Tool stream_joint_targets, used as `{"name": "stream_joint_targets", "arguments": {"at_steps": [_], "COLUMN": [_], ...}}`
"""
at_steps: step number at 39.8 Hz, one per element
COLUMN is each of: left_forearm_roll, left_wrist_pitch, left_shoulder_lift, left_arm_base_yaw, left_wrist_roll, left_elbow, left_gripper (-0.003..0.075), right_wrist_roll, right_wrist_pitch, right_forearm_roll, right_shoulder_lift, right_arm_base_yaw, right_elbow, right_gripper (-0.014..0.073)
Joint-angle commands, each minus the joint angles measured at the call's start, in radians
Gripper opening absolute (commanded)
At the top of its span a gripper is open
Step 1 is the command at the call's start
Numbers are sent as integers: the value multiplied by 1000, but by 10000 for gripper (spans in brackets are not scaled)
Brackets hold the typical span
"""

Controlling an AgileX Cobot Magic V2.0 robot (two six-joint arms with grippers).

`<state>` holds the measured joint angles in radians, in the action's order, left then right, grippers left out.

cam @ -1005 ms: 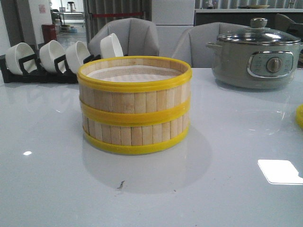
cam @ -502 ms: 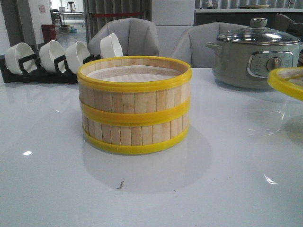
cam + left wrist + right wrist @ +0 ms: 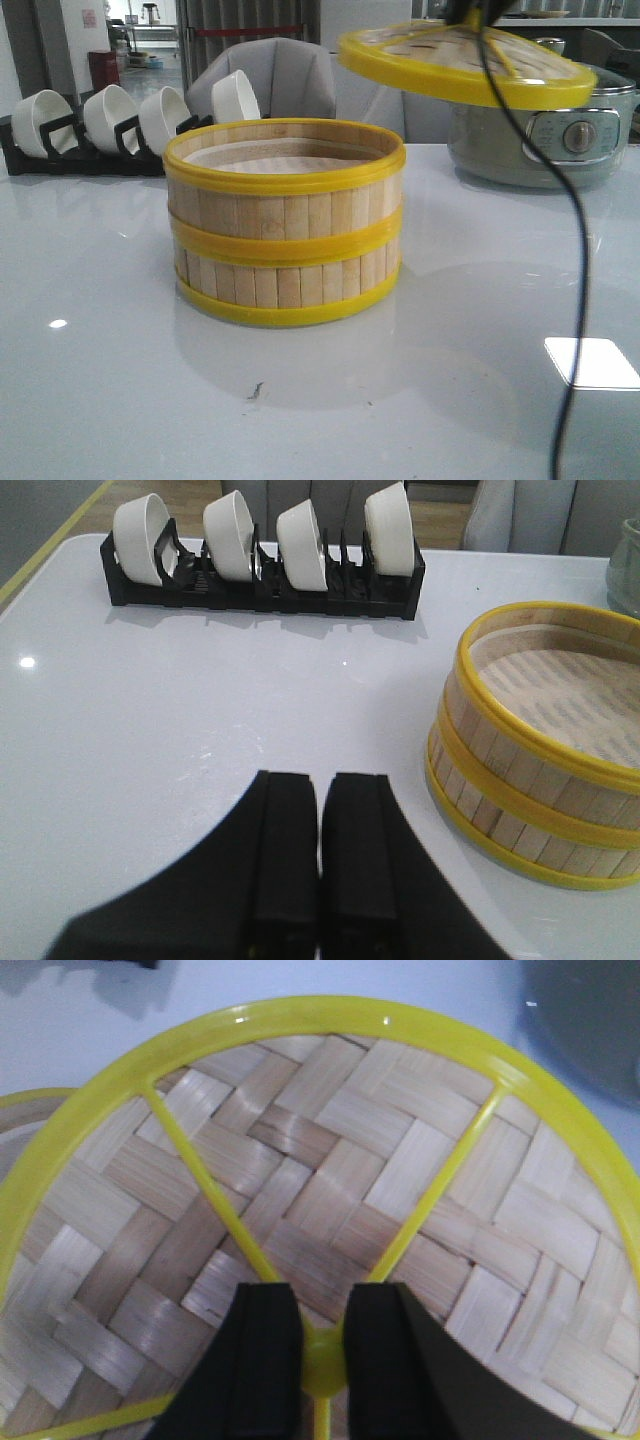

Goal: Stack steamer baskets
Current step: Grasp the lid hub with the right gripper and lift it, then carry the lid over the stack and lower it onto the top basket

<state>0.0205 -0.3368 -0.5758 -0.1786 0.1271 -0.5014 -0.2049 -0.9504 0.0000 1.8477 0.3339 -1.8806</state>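
1. My right gripper (image 3: 320,1350) pinches the lid (image 3: 465,65) by its yellow hub, holding it in the air.
2. The stacked baskets (image 3: 284,222) sit lower and to the left of it, top open.
3. My left gripper (image 3: 320,865) is closed and empty, near the stack's left.

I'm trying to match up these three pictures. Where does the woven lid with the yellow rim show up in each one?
Front view: the lid hangs in the air at upper right, above and right of the stacked baskets.
Left wrist view: not in it.
Right wrist view: the lid fills the picture, the right hand shut on its yellow centre.
Shared landmark: the stacked baskets, whose rim peeks out beside the lid.
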Motion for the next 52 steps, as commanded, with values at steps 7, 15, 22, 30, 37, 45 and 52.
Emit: {"name": "stream_joint_targets", "arguments": {"at_steps": [7,15,22,30,37,45,52], "left_forearm_roll": [-3,-3,-3,-3,-3,-3,-3], "left_wrist_pitch": [84,84,84,84,84,84,84], "left_shoulder_lift": [0,0,0,0,0,0,0], "left_arm_base_yaw": [3,3,3,3,3,3,3], "left_wrist_roll": [4,4,4,4,4,4,4], "left_elbow": [-28,-28,-28,-28,-28,-28,-28], "left_gripper": [95,95,95,95,95,95,95], "right_wrist_roll": [24,24,24,24,24,24,24], "right_wrist_pitch": [-48,-70,-63,-57,-57,-57,-54], "right_forearm_roll": [-11,-12,-19,-22,-22,-22,-22], "right_shoulder_lift": [127,216,239,244,245,245,257], "right_arm_base_yaw": [157,223,234,234,234,234,234], "right_elbow": [-286,-367,-367,-367,-367,-367,-367], "right_gripper": [28,28,28,28,28,28,28]}}
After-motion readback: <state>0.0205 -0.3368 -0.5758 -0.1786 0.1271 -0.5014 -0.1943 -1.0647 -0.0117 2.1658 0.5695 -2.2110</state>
